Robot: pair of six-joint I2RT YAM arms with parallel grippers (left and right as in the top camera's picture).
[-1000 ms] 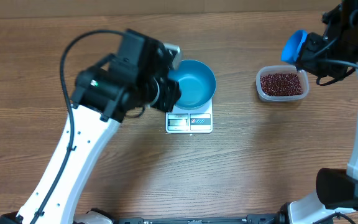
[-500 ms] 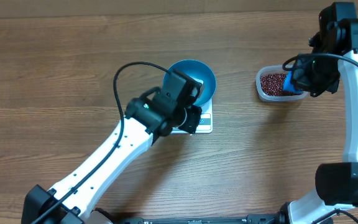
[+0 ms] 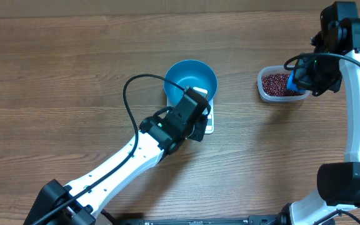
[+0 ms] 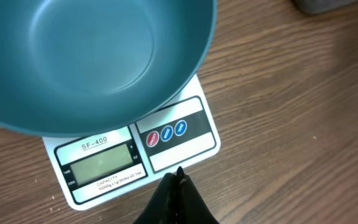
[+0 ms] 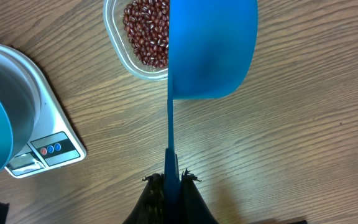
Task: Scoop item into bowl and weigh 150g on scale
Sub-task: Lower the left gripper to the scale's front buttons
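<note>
Overhead, the blue bowl (image 3: 191, 76) is seen resting on the white scale (image 3: 209, 122), whose front panel is largely covered from above. That panel is revealed by the left wrist view: a grey display (image 4: 101, 164) and three small buttons (image 4: 166, 132), with the left gripper (image 4: 179, 179) pinched closed on nothing just before it. In the right wrist view, the right gripper (image 5: 171, 179) is clamped on the handle of a blue scoop (image 5: 211, 50), held at the edge of the clear tub (image 5: 112, 46) where the red-brown beans (image 5: 145, 31) lie.

A clear plastic tub (image 3: 260, 85) sits on the brown wood-grain surface (image 3: 61, 75), with a blue scoop (image 5: 213, 50) at one end of it.
</note>
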